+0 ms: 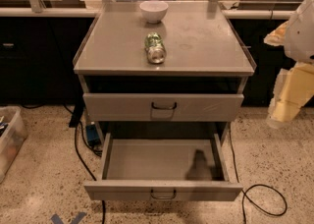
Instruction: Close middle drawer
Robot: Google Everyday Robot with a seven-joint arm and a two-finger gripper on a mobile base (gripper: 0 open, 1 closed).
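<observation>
The middle drawer (162,190) is pulled far out toward me at the bottom of the grey metal cabinet. Its plain flat front carries a small dark loop handle (163,195). Its tray (159,159) is bare apart from a dark shadow patch at the right. Above it, the taller-fronted top drawer (163,107) stands out slightly. The lowest drawer is hidden under the open one. My gripper (284,102), pale cream, hangs at the right edge of the view. It is to the right of the cabinet, higher than the top drawer, and touches nothing.
On the cabinet top (206,41) stand a white bowl (154,11) at the back and a green can (155,47) lying on its side. A clear plastic bin (7,139) is on the floor at the left. Black cables (265,201) run on the floor on both sides.
</observation>
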